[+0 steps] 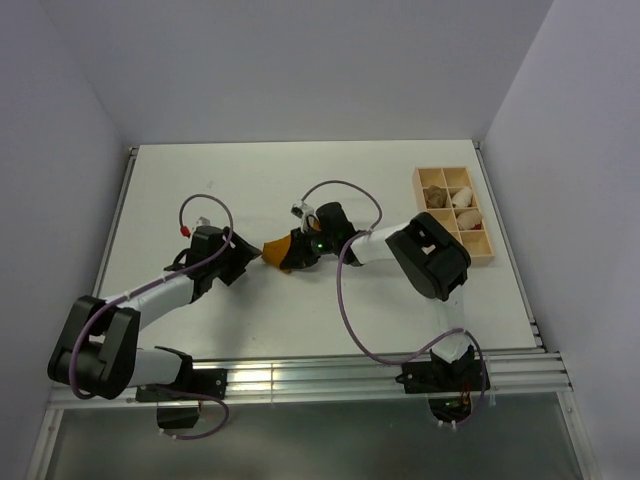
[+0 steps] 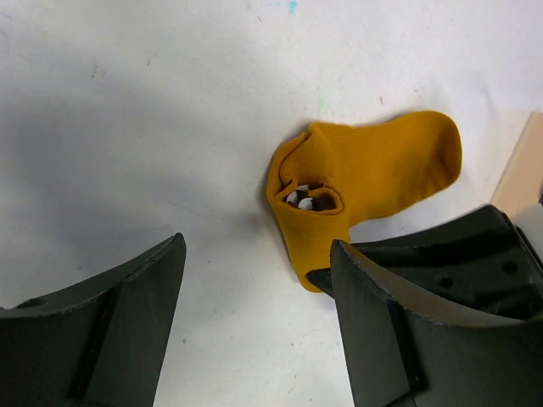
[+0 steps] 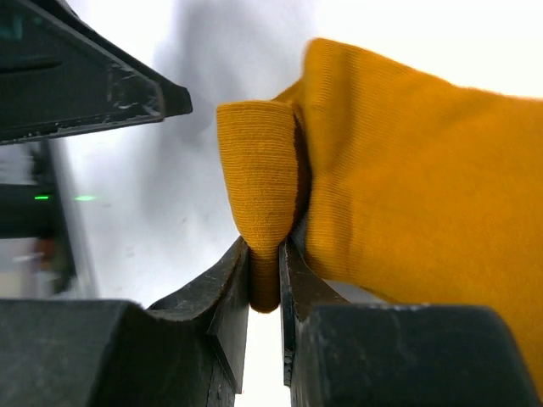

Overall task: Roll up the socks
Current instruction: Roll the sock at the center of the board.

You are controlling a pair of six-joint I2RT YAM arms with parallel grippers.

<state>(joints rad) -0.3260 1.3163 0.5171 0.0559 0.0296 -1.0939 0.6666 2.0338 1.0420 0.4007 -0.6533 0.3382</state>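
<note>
Right wrist view: my right end effector [image 3: 265,254] is nearly closed, its two fingertips pinching one thin fold of the mustard sock [image 3: 407,195]; the rest of the fabric bulges free above that pinch. My left end effector [image 2: 259,254] stands wide apart with an edge of the sock between its jaws, holding nothing; it sits just beside the sock, on the side away from the tray [image 1: 428,180]. The sock lies on the worktop well to the left of the tray, part-rolled, its mouth curled open with a bit of white showing inside.

What could go wrong, as I judge it: the fold I hold is narrow and soft, so a pull toward the tray could slide it out of my fingertips; with the other end effector off the fabric nothing pins the curl, and knit like this may spring loose and undo the roll; the toe trails on the worktop and could drag and stretch the bundle out as I lift; my two end effectors are close together on either side of the sock, so a careless swing could knock one against the other.

Count: two arms, two end effectors; one sock in sight; one tray; in it at least two cream-white bundles [image 1: 467,218] and one brownish bundle [image 1: 437,197]; my right arm hides part of the tray, so there may be more.
</note>
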